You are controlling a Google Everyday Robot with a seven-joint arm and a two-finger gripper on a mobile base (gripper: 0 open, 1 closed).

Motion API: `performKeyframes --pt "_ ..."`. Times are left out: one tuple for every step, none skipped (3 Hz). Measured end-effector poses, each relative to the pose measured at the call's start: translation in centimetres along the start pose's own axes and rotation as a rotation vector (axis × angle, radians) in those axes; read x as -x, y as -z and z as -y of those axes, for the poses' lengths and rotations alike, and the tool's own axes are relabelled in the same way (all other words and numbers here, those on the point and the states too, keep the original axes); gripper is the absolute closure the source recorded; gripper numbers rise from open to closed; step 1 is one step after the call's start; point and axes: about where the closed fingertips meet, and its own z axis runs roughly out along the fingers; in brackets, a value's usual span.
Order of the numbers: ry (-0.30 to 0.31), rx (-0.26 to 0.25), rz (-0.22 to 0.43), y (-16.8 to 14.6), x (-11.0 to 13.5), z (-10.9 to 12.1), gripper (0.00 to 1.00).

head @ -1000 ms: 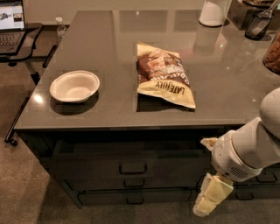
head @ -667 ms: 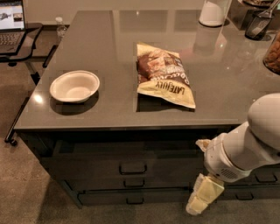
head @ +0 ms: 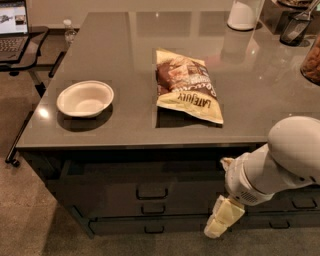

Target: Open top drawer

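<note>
The top drawer [head: 110, 186] is a wide dark grey front just under the countertop, with a small rectangular loop pull [head: 151, 191] at its centre. It looks closed, in line with the fronts below. My gripper [head: 218, 226], pale yellow at the end of a white arm [head: 280, 165], hangs in front of the drawers at the lower right. It is to the right of the pull and somewhat lower, and touches nothing that I can see.
Two slimmer drawer fronts with like pulls [head: 152, 208] lie below. On the grey countertop [head: 125, 60] sit a white bowl [head: 85, 98] and a chip bag [head: 187, 85]. Jars and a white container [head: 243, 13] stand at the back right. A laptop stand [head: 17, 35] is at the far left.
My gripper and arm have moved to the left in front of the drawers, closer to the centre pull. The drawer, bowl and bag have not moved.
</note>
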Motion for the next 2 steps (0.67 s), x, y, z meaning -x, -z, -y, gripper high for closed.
performKeyframes --pt "-0.009 -0.008 -0.008 -0.7 -0.1 0.1 0.0" --pt "-0.02 0.0 -0.015 -2.0 -0.4 0.2 0.0"
